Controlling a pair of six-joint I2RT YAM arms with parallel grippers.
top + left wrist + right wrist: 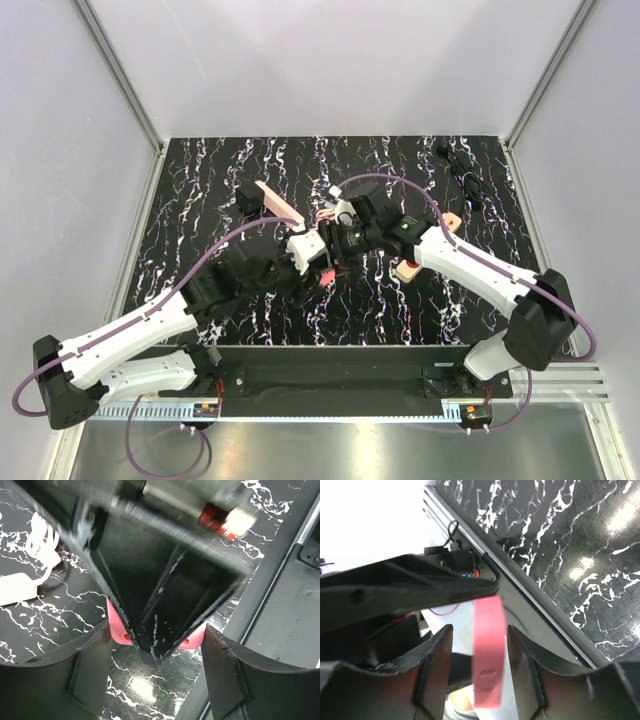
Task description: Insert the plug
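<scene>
My left gripper (303,252) is shut on a pink socket piece (118,628). Its two pink corners show against the inner faces of both fingers (90,670), and the middle is hidden behind the black body of the right gripper (160,580). In the right wrist view the same pink piece (487,655) shows as a bar with two slots. It hangs between the open fingers (432,665) of my right gripper (477,640) with a gap on each side. Both grippers meet above the table's middle (335,243). I cannot make out a plug clearly.
A pink strip (279,203) lies at the back left of centre. Peach blocks (408,268) sit by the right forearm. A white tag (15,587) and white cord (42,545) lie on the marbled table (250,160). Small black parts (462,172) lie at the far right.
</scene>
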